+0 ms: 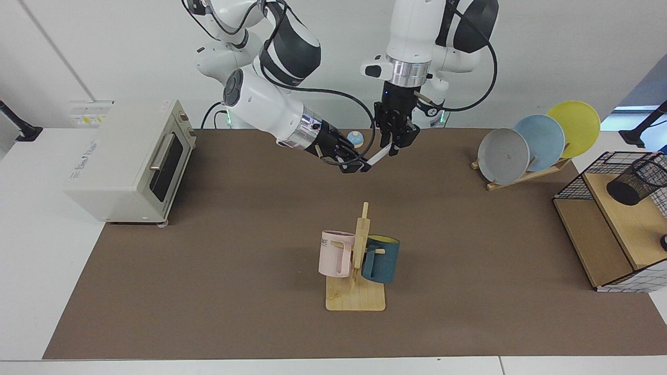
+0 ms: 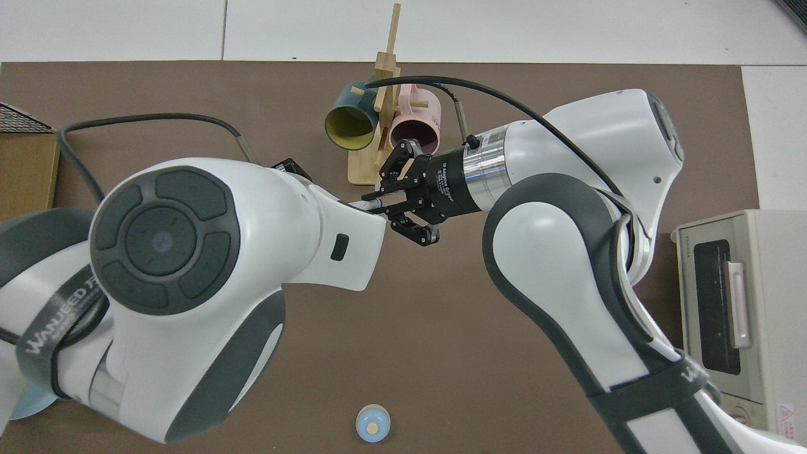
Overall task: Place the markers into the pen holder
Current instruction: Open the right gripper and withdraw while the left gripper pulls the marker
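The marker (image 1: pixel 377 157) hangs in the air over the far middle of the table, slanting up to the right. My right gripper (image 1: pixel 363 166) is shut on its lower end, and the top view shows this gripper (image 2: pixel 386 208) with a short piece of white barrel (image 2: pixel 362 204). My left gripper (image 1: pixel 392 148) comes down from above, open, with its fingers on either side of the marker's upper end, hiding the blue cap. In the top view the left arm covers that gripper. The pen holder (image 1: pixel 634 183) sits on the upper wooden shelf at the far right.
A black wire basket frame (image 1: pixel 573 183) with wooden shelves holds the pen holder. A mug rack (image 1: pixel 356 299) with a pink and a blue mug stands mid-table. A plate rack (image 1: pixel 526 176) is back right, a toaster oven (image 1: pixel 130 156) left, a small blue knob (image 1: pixel 354 138) behind the grippers.
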{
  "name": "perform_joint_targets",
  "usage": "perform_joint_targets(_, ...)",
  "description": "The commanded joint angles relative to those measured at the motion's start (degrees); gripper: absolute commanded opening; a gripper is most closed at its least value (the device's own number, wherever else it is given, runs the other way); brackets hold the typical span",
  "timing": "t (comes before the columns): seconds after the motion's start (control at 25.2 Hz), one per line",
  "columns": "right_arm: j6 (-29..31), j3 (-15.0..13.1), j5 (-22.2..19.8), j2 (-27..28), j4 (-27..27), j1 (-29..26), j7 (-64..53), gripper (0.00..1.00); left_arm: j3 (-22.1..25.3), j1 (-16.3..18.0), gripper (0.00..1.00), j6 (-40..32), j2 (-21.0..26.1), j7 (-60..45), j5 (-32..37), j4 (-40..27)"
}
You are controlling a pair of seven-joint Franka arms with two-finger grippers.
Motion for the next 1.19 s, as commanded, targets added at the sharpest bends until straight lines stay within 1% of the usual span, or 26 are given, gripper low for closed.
perform_joint_targets(0.0,0.46,0.05,-0.58,0.24,0.29,-0.21,-0.33,0.0,-0.01,-0.89,0.0,-0.11,0.62,-0.26,-0.17,1.15)
perform_joint_targets(0.24,0.11,0.05,-0.58,0.06,0.11,-0.3,-1.3,0.0,0.08,-0.8,0.0,-0.11,0.53,-0.17,-0.26,1.15)
perform_joint_targets(0.28,0.02,-0.04,-0.58,-0.02,-0.06,-0.3,-1.3,0.07,0.08,-0.72,0.0,-0.28,0.53,-0.08,-0.26,1.15)
perform_joint_targets(0.32,0.02,-0.04,-0.58,-0.11,-0.5,-0.3,-1.39,0.29,0.17,-0.63,0.0,-0.81,0.53,-0.08,-0.26,1.06)
perform_joint_targets(0.36,0.02,-0.04,-0.58,-0.29,-0.76,-0.3,-1.48,0.48,0.26,-0.45,0.0,-1.25,0.44,0.0,-0.26,1.06)
perform_joint_targets(0.44,0.02,-0.21,-1.72,-0.38,-0.85,-0.03,-1.3,1.0,0.78,-0.28,0.0,-3.08,0.35,0.0,-0.26,0.89)
perform_joint_targets(0.48,-0.15,-0.22,-3.47,-0.64,-0.85,0.14,-1.56,1.0,0.96,-0.1,0.0,-4.4,0.27,0.09,-0.09,0.89)
perform_joint_targets(0.56,-1.12,0.05,-9.17,-1.51,-0.85,0.23,-3.57,1.0,1.14,0.51,0.0,-6.25,0.09,0.09,0.18,0.8)
perform_joint_targets(0.63,-2.78,0.05,-13.05,-2.57,-0.85,0.32,-7.43,1.0,1.92,1.91,0.0,-7.13,0.18,0.97,0.18,0.54)
perform_joint_targets(0.75,-7.61,-0.21,-17.7,-4.41,-1.03,-0.12,-16.91,1.0,3.68,3.41,0.0,-8.8,0.18,4.04,0.18,0.27)
perform_joint_targets(0.87,-12.1,-0.48,-26.48,-6.61,-1.64,-0.91,-29.21,1.0,6.84,5.08,0.0,-10.38,-0.17,7.64,0.0,-0.52)
perform_joint_targets(0.99,-13.78,-0.57,-35.01,-9.07,-3.31,-2.49,-39.59,1.0,8.52,8.06,0.0,-11.09,-0.87,11.51,-0.17,-2.45)
perform_joint_targets(1.07,-14.21,-0.48,-38.62,-10.21,-4.1,-4.5,-46.09,1.0,8.52,11.04,0.0,-12.32,-1.49,13.88,-0.08,-3.5)
perform_joint_targets(1.15,-15.0,-0.57,-41.09,-10.48,-4.11,-6.44,-52.6,1.0,8.52,14.03,0.0,-12.59,-1.67,16.95,0.35,-3.95)
